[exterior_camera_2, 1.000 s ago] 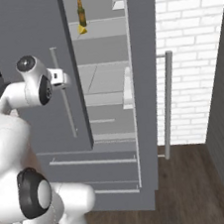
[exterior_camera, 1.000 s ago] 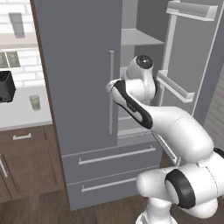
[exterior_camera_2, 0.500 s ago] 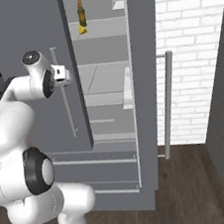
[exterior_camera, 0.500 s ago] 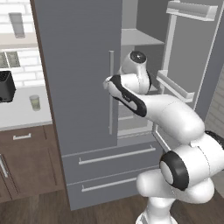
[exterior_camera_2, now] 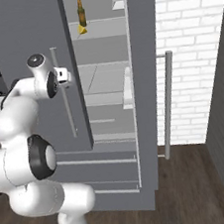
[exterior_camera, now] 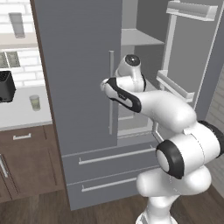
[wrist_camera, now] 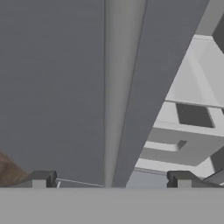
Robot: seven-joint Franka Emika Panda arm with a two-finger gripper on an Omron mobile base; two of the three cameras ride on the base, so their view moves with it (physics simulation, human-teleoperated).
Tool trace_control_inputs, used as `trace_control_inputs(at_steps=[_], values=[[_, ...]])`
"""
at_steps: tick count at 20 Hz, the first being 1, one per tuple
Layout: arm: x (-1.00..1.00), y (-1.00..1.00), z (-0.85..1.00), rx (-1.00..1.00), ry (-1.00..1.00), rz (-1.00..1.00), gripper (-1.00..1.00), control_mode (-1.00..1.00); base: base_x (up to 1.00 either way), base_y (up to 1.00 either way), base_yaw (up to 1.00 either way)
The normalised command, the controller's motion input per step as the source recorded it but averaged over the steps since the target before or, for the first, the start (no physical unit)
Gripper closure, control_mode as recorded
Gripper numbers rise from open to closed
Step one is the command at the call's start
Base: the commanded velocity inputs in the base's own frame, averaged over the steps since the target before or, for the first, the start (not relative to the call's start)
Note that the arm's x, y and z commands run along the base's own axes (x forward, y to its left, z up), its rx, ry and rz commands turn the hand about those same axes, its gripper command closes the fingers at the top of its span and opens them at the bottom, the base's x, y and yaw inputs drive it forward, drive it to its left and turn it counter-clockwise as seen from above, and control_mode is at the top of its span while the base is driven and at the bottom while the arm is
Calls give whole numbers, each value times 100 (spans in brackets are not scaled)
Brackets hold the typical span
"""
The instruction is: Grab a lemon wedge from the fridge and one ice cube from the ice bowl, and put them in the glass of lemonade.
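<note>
The grey fridge [exterior_camera: 78, 65] has its left door shut and its right door [exterior_camera_2: 147, 79] swung open. On an upper shelf inside lies the yellow lemon wedge [exterior_camera_2: 82, 31], beside a brown bottle [exterior_camera_2: 80, 10]. My gripper [exterior_camera: 107, 85] [exterior_camera_2: 69, 75] [wrist_camera: 111, 179] is open at the shut left door, and that door's thin vertical handle [wrist_camera: 120, 87] runs between the fingertips [wrist_camera: 41, 178]. Nothing is held. The glass of lemonade [exterior_camera: 35, 102] stands on the counter left of the fridge. The ice bowl and ice cube are out of view.
A black toaster [exterior_camera: 5, 86] sits on the counter [exterior_camera: 17, 116] near the glass, above brown cabinets. Two fridge drawers [exterior_camera: 109, 157] lie below the doors. The open door's long handle [exterior_camera_2: 167, 104] juts out on the right before a white brick wall.
The hand has edged slightly left toward the shut door's handle, and the arm's upper links have swung closer to the fridge. The jaws stay open.
</note>
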Motion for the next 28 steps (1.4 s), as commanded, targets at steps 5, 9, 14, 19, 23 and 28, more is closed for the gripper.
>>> trace_control_inputs(at_steps=[5, 9, 14, 19, 23, 28], values=[[33, 0, 0, 0, 0, -1, -100, -100, 0, 0, 0], [49, 0, 7, 0, 0, -5, -100, -100, 0, 0, 0], [36, 1, 2, 0, 0, -5, -100, -100, 0, 0, 0], [21, 6, 2, 0, 0, -3, -100, -100, 0, 0, 0], [5, 2, 15, 0, 0, -1, -100, -100, 0, 0, 0], [0, 0, 14, 2, -4, 0, -100, -100, 0, 0, 0]])
